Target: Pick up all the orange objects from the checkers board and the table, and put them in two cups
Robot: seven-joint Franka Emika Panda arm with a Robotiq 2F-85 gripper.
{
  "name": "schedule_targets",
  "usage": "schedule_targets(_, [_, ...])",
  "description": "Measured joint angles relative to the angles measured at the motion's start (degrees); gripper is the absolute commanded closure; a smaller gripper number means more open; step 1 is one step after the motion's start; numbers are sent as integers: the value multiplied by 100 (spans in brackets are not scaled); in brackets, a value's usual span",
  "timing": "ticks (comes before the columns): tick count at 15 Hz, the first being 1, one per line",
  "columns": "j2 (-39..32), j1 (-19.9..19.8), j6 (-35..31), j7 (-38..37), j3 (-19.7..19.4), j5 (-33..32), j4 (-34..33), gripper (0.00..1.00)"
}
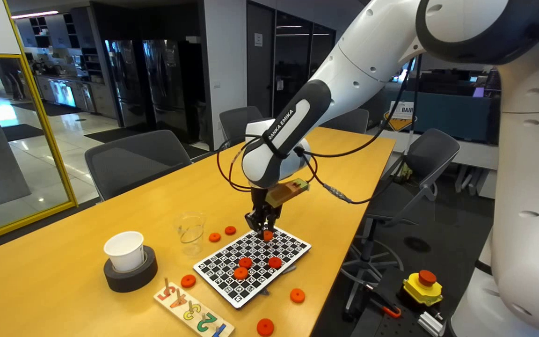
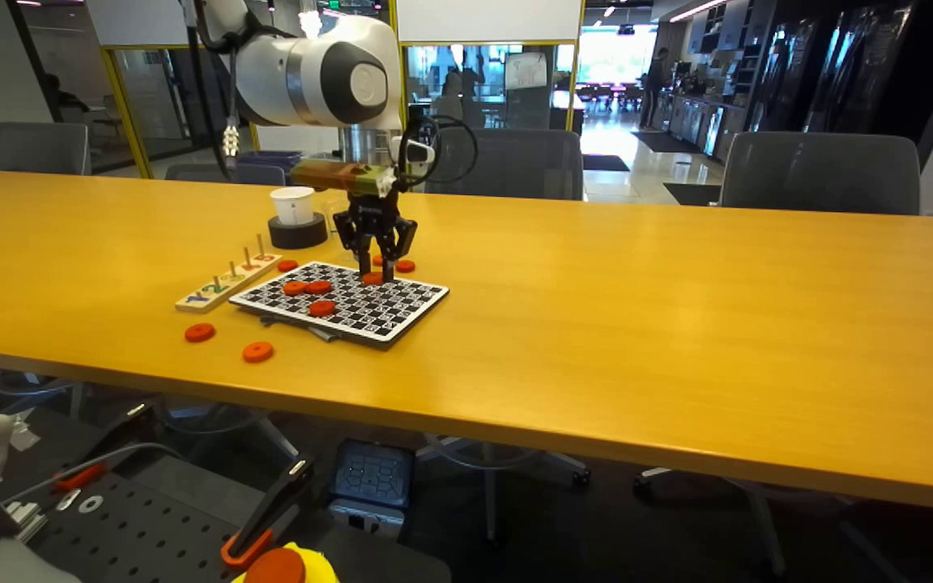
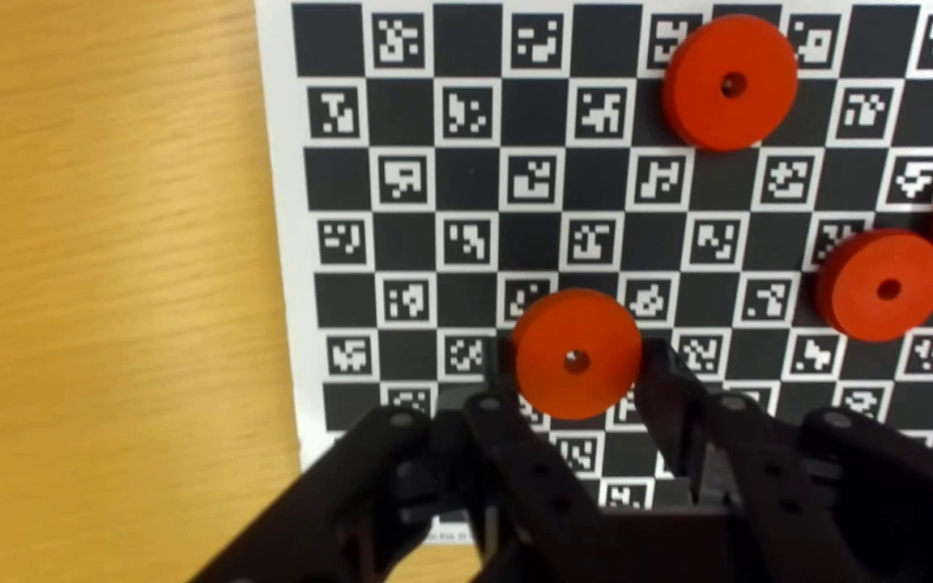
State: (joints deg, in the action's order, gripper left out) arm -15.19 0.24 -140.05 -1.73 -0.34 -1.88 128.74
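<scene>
Wrist view: we see the gripper [image 3: 577, 356] clamped on an orange disc [image 3: 578, 340], its fingers [image 3: 502, 360] pressed to opposite sides. That disc is over the board [image 3: 276, 162], near an end of it; whether it touches the squares, we cannot tell. Elsewhere on the board, two discs [image 3: 859, 285] are close together, one of them cut by the view's edge, and a lone disc [image 3: 705, 85] sits apart from both.

In both exterior views we count five more discs on the table [image 2: 636, 324] around the board. In an exterior view, two discs [image 1: 214, 237] lie near the glass [image 1: 190, 236], which stands upright near the board. Another disc [image 1: 188, 281] is just beside the board's corner, near the number strip [image 1: 194, 310]. The last two discs [image 1: 297, 295] lie on the opposite side, near the table's edge. The white cup [image 1: 124, 252] stands over a dark ring [image 1: 131, 284]; whether its foot drops inside, we cannot tell.

The arm [image 1: 353, 61] reaches over the table, gripper pointing down. We also see grey bits [image 2: 323, 333] poking out from under the board, and a yellow box [image 1: 420, 294] with a red button [image 1: 427, 277], off the table. In both exterior views, grey chairs [image 1: 136, 159] stand around the table.
</scene>
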Motion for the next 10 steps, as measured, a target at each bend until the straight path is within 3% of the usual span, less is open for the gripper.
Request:
schedule_targets(4, [258, 250, 306, -156, 53, -371, -435, 78])
schedule_targets(10, [131, 463, 371, -139, 330, -389, -1195, 78])
